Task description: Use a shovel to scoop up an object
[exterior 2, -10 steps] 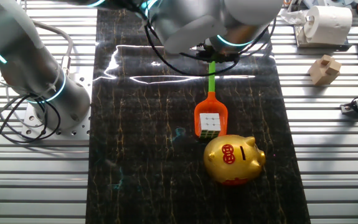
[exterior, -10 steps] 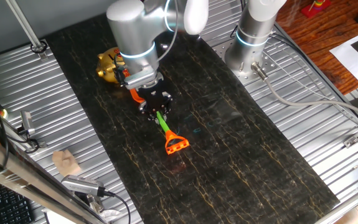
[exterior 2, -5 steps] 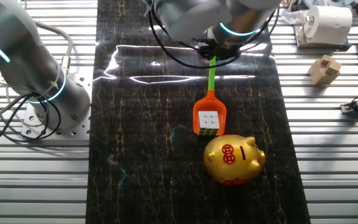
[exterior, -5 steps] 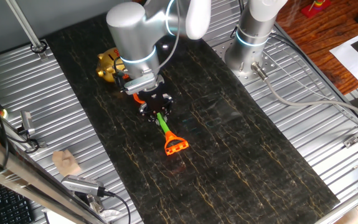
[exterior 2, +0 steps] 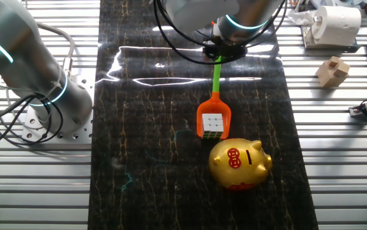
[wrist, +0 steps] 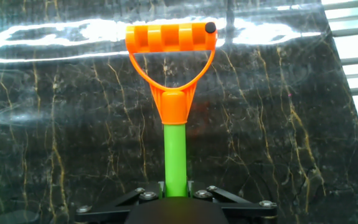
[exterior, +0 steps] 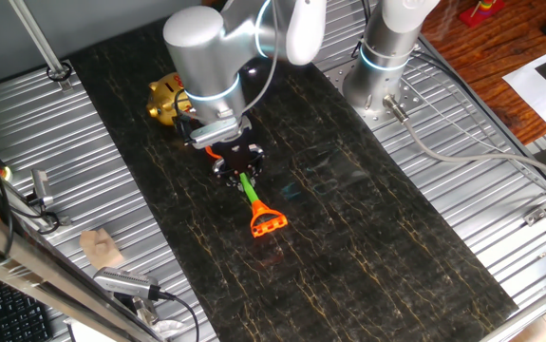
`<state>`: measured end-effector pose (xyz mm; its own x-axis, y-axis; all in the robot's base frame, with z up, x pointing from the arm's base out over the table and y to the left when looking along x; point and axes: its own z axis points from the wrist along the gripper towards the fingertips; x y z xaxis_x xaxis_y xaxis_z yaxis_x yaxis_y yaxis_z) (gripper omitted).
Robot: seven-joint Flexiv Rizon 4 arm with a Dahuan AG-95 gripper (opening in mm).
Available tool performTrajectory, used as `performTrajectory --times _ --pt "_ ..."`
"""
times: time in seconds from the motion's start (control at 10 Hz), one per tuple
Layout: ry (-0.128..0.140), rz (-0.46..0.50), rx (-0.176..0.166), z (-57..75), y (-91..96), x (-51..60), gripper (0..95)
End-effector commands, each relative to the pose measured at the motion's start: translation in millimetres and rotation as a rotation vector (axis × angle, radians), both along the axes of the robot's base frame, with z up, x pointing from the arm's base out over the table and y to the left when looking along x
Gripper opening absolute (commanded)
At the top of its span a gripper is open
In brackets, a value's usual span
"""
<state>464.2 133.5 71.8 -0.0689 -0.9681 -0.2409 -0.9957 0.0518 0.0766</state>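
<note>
- The arm [exterior: 206, 57] leans over the dark marbled surface [exterior: 348, 218], its wrist pointing down at the shovel's shaft.
- The gripper [exterior: 237, 166] is clamped on the shovel [exterior 2: 215, 102] at the green shaft, between blade and handle.
- The other fixed view alone shows the orange blade with the cube [exterior 2: 212, 124] sitting on it, just beside the gold piggy bank [exterior 2: 239, 163].
- In one fixed view the arm hides the blade and cube; only the handle end and part of the piggy bank show.
- The hand view shows the D-shaped handle [wrist: 171, 46] up close, shaft running from between the fingers; no cube there.
</note>
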Motion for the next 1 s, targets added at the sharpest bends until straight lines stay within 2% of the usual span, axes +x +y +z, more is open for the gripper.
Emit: performTrajectory --times 0.1,0.4,0.8,1.0 --pt "0.002 -0.002 0.001 1.0 0.2 -0.6 0.0" --pt "0.006 -0.009 -0.010 0.6 1.6 0.3 0.0" --pt "0.023 -0.024 -0.050 4.1 3.6 -0.8 0.0" --pt "0.025 -0.028 -0.054 5.8 6.5 -0.5 0.0"
